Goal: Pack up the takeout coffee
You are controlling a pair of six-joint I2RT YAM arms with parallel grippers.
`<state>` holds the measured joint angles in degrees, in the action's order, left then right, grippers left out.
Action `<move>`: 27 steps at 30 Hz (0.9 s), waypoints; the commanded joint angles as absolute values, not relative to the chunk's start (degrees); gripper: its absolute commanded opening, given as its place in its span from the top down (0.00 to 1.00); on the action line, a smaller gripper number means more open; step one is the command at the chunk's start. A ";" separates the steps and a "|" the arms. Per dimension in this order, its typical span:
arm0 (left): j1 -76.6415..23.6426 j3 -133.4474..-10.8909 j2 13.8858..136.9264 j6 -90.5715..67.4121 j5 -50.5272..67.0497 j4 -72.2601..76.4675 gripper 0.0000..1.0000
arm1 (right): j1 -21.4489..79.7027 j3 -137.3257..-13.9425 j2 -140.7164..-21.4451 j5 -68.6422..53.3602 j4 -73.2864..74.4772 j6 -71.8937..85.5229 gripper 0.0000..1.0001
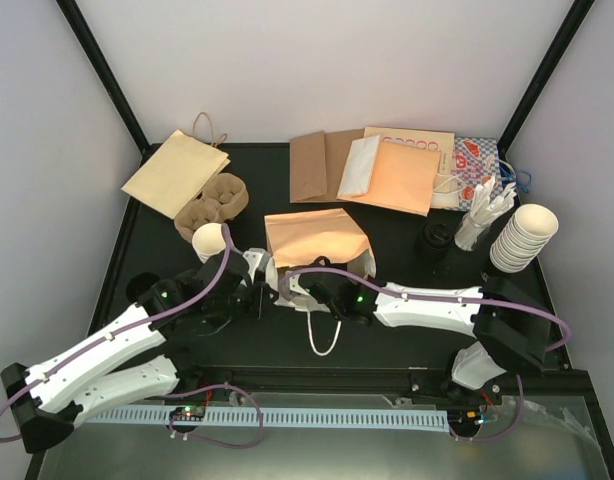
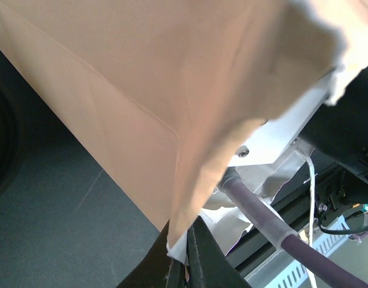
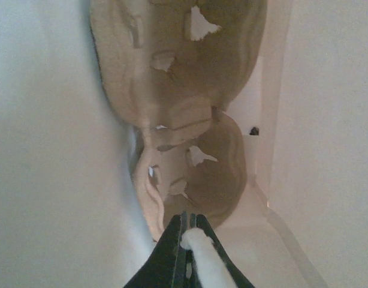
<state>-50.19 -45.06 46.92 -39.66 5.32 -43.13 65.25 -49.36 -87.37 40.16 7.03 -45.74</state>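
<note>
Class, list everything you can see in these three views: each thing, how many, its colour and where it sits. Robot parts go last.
open paper bag: one, tan outside, white inside; mid-table, on its side, mouth toward the arms
pulp carrier: one, brown; back left
second carrier: one, brown; inside the open paper bag
cup: one, cream; beside the back-left carrier
cup stack: one, cream; right side
flat bags: several, brown, white, tan, patterned; along the back
flat tan bag: one; back left corner
white sticks: a bundle, count unclear; beside the cup stack
black round items: count unclear; left of the sticks
left gripper: one, black; shut on the bag's rim
right gripper: one, black; shut on a white stick, inside the open bag
</note>
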 commanded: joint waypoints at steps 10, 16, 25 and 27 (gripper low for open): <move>-49.75 -45.32 46.93 -39.84 8.18 -44.72 0.98 | 63.89 -52.98 -91.60 35.05 7.00 -45.59 0.99; -49.75 -44.92 46.17 -39.97 8.12 -46.10 0.98 | 63.20 -53.14 -93.05 36.75 2.69 -49.20 0.99; -49.75 -45.07 46.11 -39.91 7.22 -46.04 0.98 | 64.03 -53.34 -80.92 27.63 15.47 -40.52 0.99; -49.75 -45.22 46.42 -39.67 7.50 -45.87 0.99 | 64.05 -52.96 -77.73 24.57 18.89 -38.12 0.99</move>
<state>-49.93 -44.75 46.85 -39.68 5.82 -45.19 63.86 -51.96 -84.36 31.75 10.92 -44.49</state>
